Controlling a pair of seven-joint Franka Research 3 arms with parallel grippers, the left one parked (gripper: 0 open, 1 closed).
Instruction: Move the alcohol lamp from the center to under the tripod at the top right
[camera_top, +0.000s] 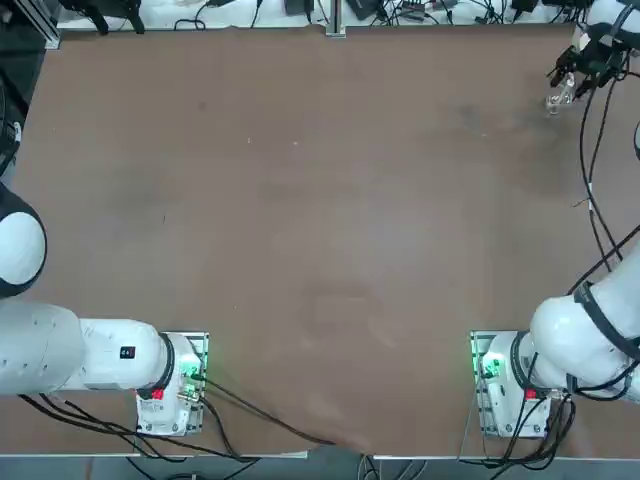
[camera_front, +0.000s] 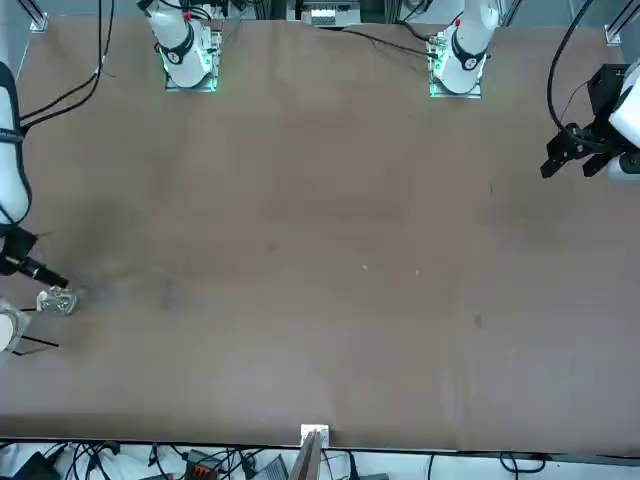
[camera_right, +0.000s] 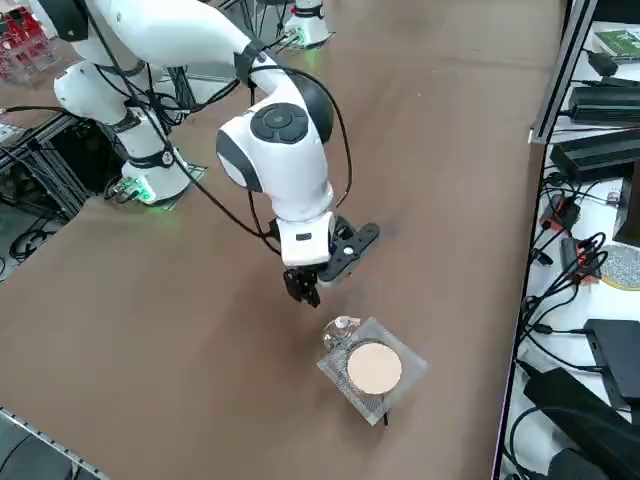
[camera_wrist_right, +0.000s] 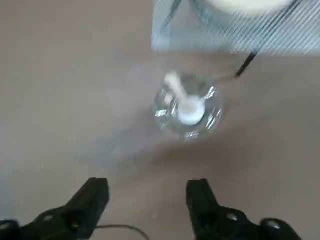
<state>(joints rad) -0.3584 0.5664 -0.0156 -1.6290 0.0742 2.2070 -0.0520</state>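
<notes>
Lamp set down at the tripod's edge, claw released.

The lamp (camera_wrist_right: 187, 107) is seen standing on the tabletop (camera_right: 180, 300) at the far right corner, beside the tripod (camera_right: 373, 369) and at most partly tucked beneath the mesh rim; whether it sits properly under the disc cannot be told. The right claw (camera_wrist_right: 147, 200) is held just short of the lamp, fingers (camera_wrist_right: 90, 200) apart and empty. The carry is judged done; what is left appears to be a nudge further under, if needed, and the arm's retreat.
</notes>
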